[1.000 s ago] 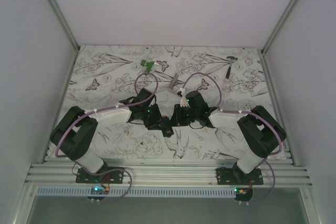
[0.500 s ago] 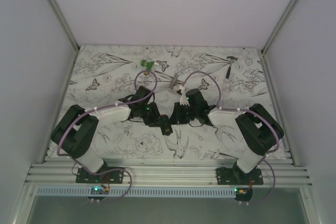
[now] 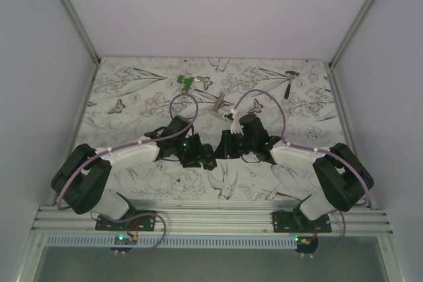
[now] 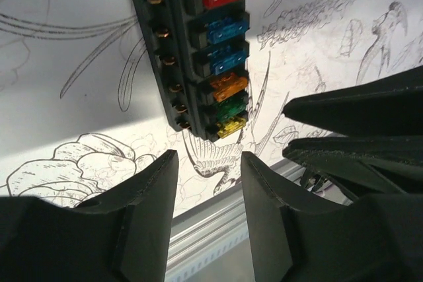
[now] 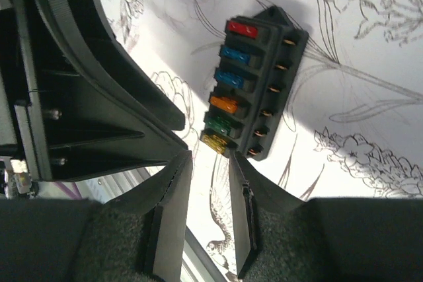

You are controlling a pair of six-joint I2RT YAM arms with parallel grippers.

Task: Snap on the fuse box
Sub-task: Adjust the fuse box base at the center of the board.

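Over the flower-printed bench (image 3: 132,90), your top camera shows the fuse box (image 3: 209,160) as a small black block lying near the front middle, between the left gripper (image 3: 197,155) and the right gripper (image 3: 223,148), both close beside it. Through your left wrist camera, the box lies flat just beyond the fingertips: a black housing with six blade fuses in a row, red, two blue, orange, green and yellow, and brass screws down one side. The jaws stand moderately apart with nothing between them. Through your right wrist camera, the box lies just past the tips. Those jaws stand narrowly apart, holding nothing.
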